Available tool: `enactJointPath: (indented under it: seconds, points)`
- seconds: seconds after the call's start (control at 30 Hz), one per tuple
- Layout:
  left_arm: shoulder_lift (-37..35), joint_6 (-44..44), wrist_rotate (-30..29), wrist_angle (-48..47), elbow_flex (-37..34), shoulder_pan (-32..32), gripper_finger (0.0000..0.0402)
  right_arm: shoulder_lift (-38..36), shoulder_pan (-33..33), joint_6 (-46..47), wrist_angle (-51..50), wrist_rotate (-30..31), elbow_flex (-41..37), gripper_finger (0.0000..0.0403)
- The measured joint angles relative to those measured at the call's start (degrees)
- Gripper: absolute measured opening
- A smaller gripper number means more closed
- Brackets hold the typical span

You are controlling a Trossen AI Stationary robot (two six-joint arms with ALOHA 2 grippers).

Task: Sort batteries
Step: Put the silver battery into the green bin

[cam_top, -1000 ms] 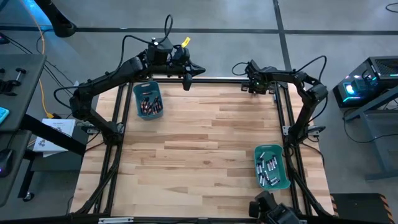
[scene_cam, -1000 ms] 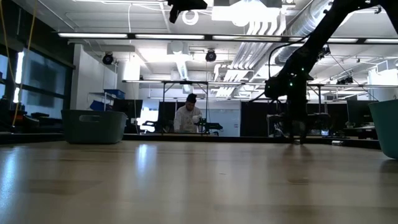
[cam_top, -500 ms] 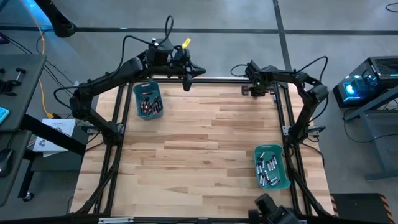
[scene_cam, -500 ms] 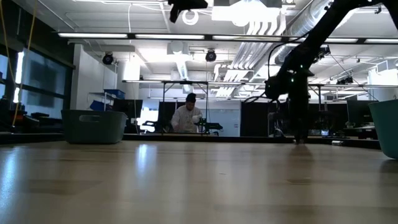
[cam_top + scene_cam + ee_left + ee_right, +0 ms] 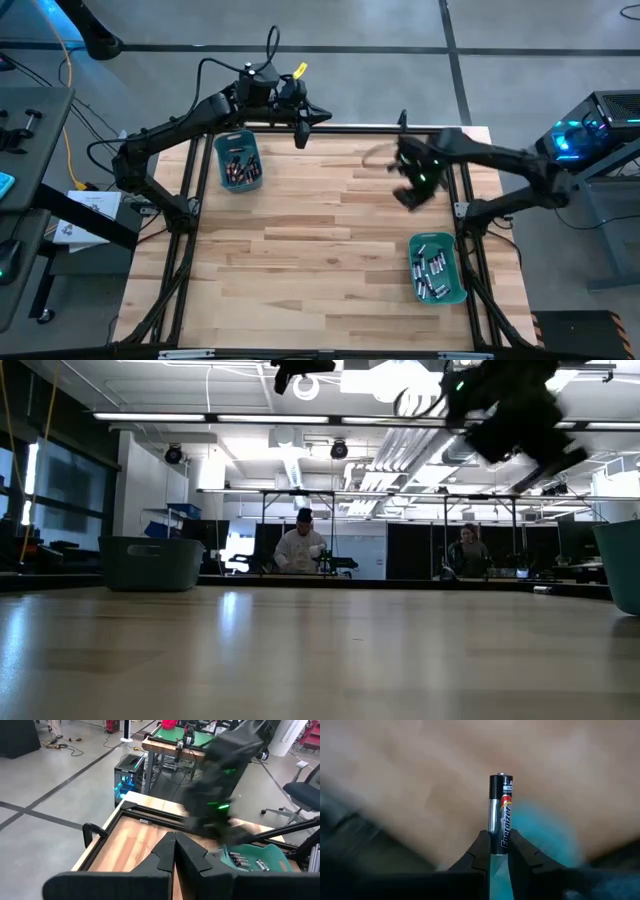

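In the right wrist view a silvery battery [image 5: 500,812] with a black top and red print stands between the fingers of my right gripper [image 5: 499,844], which is shut on it. That gripper [image 5: 412,183] hovers, blurred, over the table's right side, beyond the near-right teal bin [image 5: 437,267] of silvery batteries [image 5: 430,268]. It shows high in the low view [image 5: 520,420]. My left gripper [image 5: 174,845] is shut on nothing and waits at the far edge [image 5: 301,127], right of the far-left teal bin [image 5: 238,160] of dark batteries [image 5: 240,168]. My right gripper pinches the battery by its lower, silvery end [image 5: 498,836] between its two fingertips [image 5: 480,847]. The battery runs on in line with the fingers, and its black capped end [image 5: 500,784] stands out past the tips. It is lifted clear of the table.
The wooden tabletop [image 5: 320,230] lies bare between the two bins. A black frame rail [image 5: 360,128] runs along the far edge. In the low view the left bin [image 5: 150,563] and the right bin's wall [image 5: 622,565] stand at the sides. People [image 5: 303,550] sit in the room beyond.
My right gripper has risen from the tabletop at the far right corner and swung quickly toward the near edge, toward the near-right bin, turning as it went. The battery has been lifted clear with it. My left arm has kept still.
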Motion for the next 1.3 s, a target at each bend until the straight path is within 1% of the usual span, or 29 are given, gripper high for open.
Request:
enactJointPath:
  seconds: [0.1,0.17,0.27,0.37,0.47,0.6,0.67,0.77,0.87,0.97,1.1,1.23,1.3]
  points:
    - [0.00,1.16,-0.02,0.15,0.00,0.00,0.0000,-4.98,7.93,10.55,-7.67,-12.21,0.00,0.0020]
    - [0.00,1.64,-0.03,0.72,0.00,0.00,0.0000,-7.63,13.30,15.66,-8.95,-17.57,-0.02,0.0020]
    - [0.00,2.67,-0.02,2.24,0.00,0.04,0.0000,-10.09,20.87,21.97,-6.56,-23.90,-1.82,0.0020]
    - [0.00,3.36,-0.03,3.33,0.00,0.04,0.0000,-10.96,26.67,28.38,-2.56,-29.38,-6.20,0.0020]
    - [0.00,3.68,-0.03,3.33,0.00,0.04,0.0000,-10.96,31.45,31.92,3.07,-32.05,-12.12,0.0020]
    - [0.00,3.68,-0.01,3.20,0.00,0.04,0.0000,-10.96,35.92,39.87,13.80,-31.83,-19.73,0.0020]
    - [0.00,3.68,-0.01,3.18,0.00,0.04,0.0000,-10.96,38.02,42.47,19.62,-29.52,-22.50,0.0020]
    - [0.00,3.68,-0.01,3.15,0.00,0.13,0.0000,-10.99,40.87,46.02,25.82,-23.41,-25.26,0.0021]
    - [0.00,3.68,-0.01,3.15,0.00,0.15,0.0000,-10.99,43.13,50.05,28.79,-18.31,-27.50,0.0031]
    - [0.00,3.70,-0.01,3.18,0.00,0.17,0.0000,-10.99,45.00,52.09,31.27,-15.85,-29.55,0.0037]
    - [0.00,3.70,-0.01,3.22,0.00,0.17,0.0000,-10.99,46.69,55.75,33.78,-11.10,-32.19,0.0039]
    - [0.00,3.70,-0.01,3.22,0.00,0.17,0.0000,-10.96,47.15,57.52,33.83,-8.97,-33.00,0.0044]
    - [0.00,3.70,-0.01,3.20,0.00,0.17,0.0000,-10.96,47.15,57.50,34.26,-8.70,-33.00,0.0055]
